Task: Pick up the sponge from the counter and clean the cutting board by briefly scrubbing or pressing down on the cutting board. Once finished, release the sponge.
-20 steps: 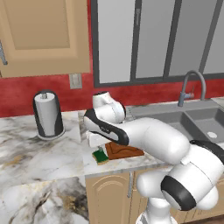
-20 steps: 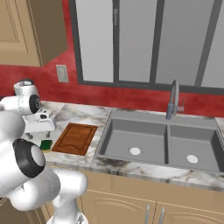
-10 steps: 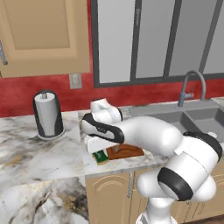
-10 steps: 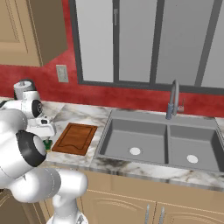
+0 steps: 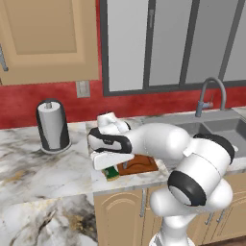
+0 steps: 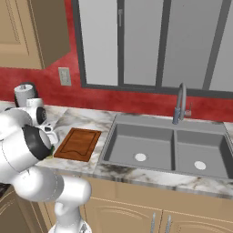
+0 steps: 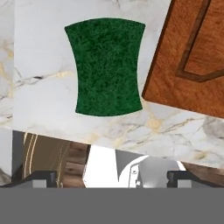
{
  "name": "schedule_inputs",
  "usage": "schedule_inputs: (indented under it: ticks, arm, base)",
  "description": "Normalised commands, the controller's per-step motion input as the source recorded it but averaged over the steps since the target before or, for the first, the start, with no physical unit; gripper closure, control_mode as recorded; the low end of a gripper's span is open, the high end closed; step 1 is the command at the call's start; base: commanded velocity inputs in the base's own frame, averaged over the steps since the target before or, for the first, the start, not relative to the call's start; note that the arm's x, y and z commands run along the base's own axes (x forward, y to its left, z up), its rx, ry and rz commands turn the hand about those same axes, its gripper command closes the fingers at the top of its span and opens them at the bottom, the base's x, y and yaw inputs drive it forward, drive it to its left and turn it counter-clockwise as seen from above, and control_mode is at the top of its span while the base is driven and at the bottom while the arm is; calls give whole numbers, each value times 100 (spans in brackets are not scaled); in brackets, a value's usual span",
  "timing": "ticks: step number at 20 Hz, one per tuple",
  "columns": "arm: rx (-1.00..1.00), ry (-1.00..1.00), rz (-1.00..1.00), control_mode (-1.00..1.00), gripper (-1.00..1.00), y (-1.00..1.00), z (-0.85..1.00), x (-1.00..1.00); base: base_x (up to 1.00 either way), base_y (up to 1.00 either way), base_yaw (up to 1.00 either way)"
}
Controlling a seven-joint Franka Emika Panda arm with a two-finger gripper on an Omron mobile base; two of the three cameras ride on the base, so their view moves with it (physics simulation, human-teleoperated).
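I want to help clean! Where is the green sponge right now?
The sponge lies flat on the counter near its front edge, just beside the cutting board, not on it.

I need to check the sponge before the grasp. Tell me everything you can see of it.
The sponge is a small block with a dark green, rough-looking top, its long sides slightly pinched inward. It lies flat on the marble counter, close beside the cutting board but apart from it, near the counter's front edge. In the left base view a yellow layer shows beneath the green. Nothing grips it; the hand is open, away from it.
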Motion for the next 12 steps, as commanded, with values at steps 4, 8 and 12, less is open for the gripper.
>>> schedule_inputs:
  ticks: [4,8,12]
  arm:
    - [0,0,0,-100,-100,0,-4,18]
    - [0,0,0,-100,-100,0,-4,12]
    - [0,0,0,-100,-100,2,-7,17]
  base:
    - [0,0,0]
    - [0,0,0]
    - [0,0,0]
